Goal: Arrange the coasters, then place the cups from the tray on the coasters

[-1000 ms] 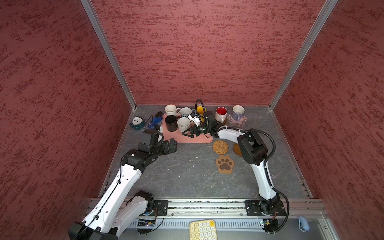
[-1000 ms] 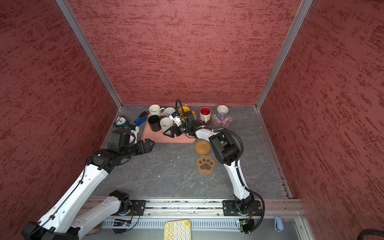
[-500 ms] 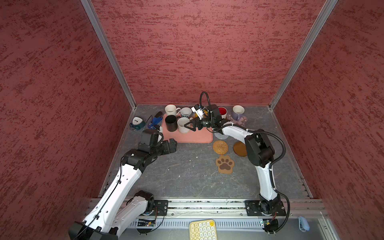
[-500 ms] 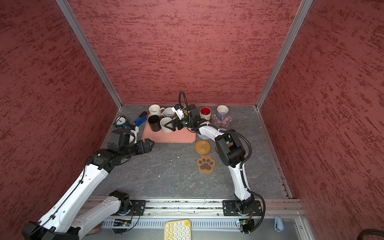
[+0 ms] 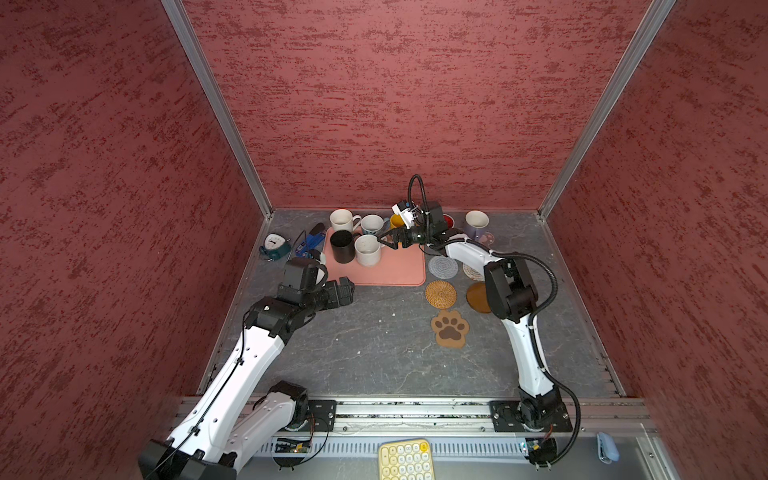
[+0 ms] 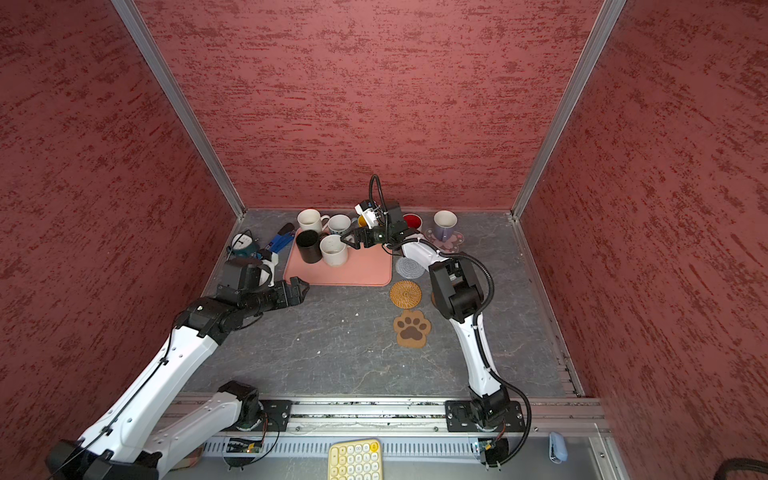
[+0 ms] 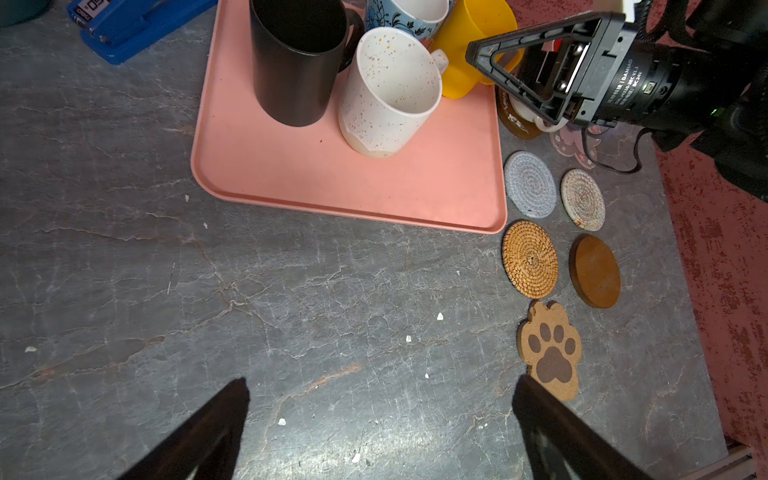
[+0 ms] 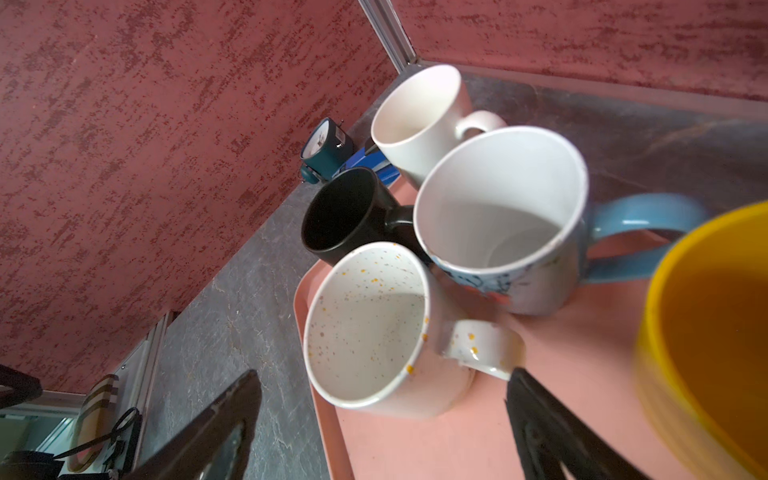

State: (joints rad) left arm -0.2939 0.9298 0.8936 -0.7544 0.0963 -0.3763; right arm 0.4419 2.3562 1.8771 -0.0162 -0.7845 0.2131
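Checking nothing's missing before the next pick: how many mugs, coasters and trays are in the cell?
Mugs: 7 (black, speckled white, light blue, yellow, plain white, red-inside, lavender)
Coasters: 7 (grey crochet, beige woven, rattan, paw-print, pink flower, plain amber, marked amber)
Tray: 1
Total: 15

left end effector (image 5: 347,286) spread wide, arm raised; right end effector (image 5: 388,242) agape (arm stretched forward)

Tray (image 7: 291,178) matt, smooth, plastic-looking. Black mug (image 7: 291,79) matt; speckled mug (image 7: 386,99) glossy glaze. Rattan coaster (image 7: 530,259) coarse woven; amber disc (image 7: 595,272) smooth wood. Table (image 7: 208,311) veined, stone-look.
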